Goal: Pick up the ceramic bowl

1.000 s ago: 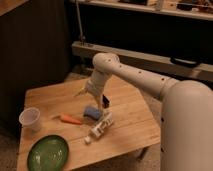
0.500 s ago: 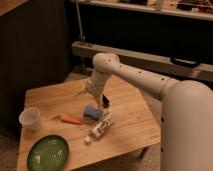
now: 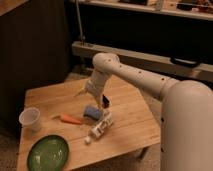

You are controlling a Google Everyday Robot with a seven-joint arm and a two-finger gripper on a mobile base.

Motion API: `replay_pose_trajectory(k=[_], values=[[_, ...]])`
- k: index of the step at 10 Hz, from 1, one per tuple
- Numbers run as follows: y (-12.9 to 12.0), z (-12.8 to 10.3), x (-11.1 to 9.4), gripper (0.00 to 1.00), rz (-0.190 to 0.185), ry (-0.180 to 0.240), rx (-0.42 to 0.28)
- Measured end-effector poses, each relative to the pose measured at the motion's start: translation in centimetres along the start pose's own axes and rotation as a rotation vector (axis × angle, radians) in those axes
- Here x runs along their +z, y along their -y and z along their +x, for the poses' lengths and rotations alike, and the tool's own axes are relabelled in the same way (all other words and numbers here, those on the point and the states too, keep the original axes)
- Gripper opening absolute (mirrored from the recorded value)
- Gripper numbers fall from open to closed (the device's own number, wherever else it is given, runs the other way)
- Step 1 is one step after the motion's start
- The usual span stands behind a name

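Observation:
The ceramic bowl [image 3: 48, 152] is a wide, shallow, glossy green dish with a darker rim, at the front left corner of the wooden table [image 3: 125, 107]. My gripper [image 3: 92, 96] hangs from the white arm over the middle of the table, well up and to the right of the bowl, just above a small blue object [image 3: 92, 112]. It holds nothing that I can see.
A translucent whitish plastic cup [image 3: 30, 119] stands at the table's left edge, above the bowl. An orange carrot [image 3: 70, 119] and a white bottle [image 3: 99, 128] lie between the bowl and the gripper. A dark shelf unit stands behind the table.

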Motion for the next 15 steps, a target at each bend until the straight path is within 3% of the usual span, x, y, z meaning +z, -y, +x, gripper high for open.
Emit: replay_pose_trajectory(k=[5, 7, 10, 11, 12, 14, 15], values=[[0.0, 0.0, 0.0, 0.8, 0.0, 0.0, 0.0], [0.4, -0.6, 0.4, 0.8, 0.013, 0.043, -0.068], [1.7, -4.5, 2.4, 0.8, 0.06, 0.159, -0.382], [2.1, -6.7, 3.2, 0.8, 0.073, 0.199, -0.524], [2.6, -9.0, 3.9, 0.8, 0.074, 0.212, -0.647], [2.8, -13.0, 4.8, 0.8, 0.049, 0.158, -0.874], [2.8, -13.9, 5.3, 0.8, 0.031, 0.117, -0.931]])
